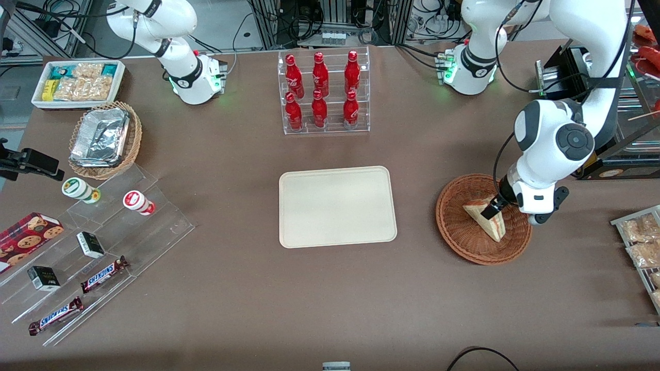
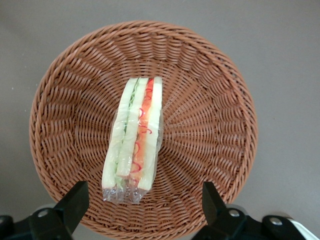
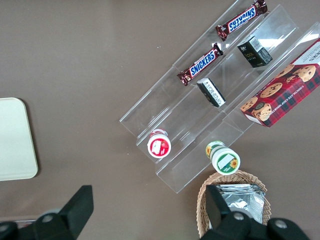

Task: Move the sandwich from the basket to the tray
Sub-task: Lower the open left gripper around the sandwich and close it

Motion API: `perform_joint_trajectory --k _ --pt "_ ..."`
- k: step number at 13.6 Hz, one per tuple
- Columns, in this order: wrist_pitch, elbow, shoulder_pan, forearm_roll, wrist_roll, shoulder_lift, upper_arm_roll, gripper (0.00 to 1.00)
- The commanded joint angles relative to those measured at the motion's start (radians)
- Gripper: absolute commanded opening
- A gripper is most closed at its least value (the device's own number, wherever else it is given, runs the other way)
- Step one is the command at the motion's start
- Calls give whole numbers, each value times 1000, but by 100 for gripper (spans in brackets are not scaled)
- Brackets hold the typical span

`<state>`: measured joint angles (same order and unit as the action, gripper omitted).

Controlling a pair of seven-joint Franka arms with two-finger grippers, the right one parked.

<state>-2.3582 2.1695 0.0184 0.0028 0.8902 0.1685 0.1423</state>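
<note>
Surface: brown table (image 1: 232, 288) with snack displays around its edges and a rack of red bottles (image 1: 323, 91) farther from the front camera than the tray.
Sandwich: the wrapped wedge (image 2: 134, 137) lies inside the reddish-brown wicker basket (image 2: 65, 100), near its middle, cut edge with the filling layers facing up to the wrist camera.
Gripper: the left gripper (image 1: 494, 207) is still well above the basket, not yet down at the sandwich. In the wrist view both fingers (image 2: 74, 201) stand wide apart, and they hold nothing.
Key relation: the long axis of the sandwich runs across the line between the two fingers, so the fingers would close on its flat bread sides. The wedge seems a little nearer to one finger than to the other.
Tray: the cream tray (image 1: 309, 226) lies flat, well apart from the basket toward the parked arm's end, with nothing on it.
Step, as I judge: descent for the grasp; lift and transfer are not yet done.
</note>
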Motion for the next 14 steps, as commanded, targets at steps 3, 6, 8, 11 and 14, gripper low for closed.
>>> perform_joint_trajectory --k 3,6,8,11,14 --pt "-10 6 9 -9 24 35 3 100" --pt "-16 1 12 -4 18 75 3 100" --pt "-27 3 12 0 19 91 2 100" --pt "-30 0 14 0 19 109 -1 93" --pt "-32 0 12 9 18 112 -1 2"
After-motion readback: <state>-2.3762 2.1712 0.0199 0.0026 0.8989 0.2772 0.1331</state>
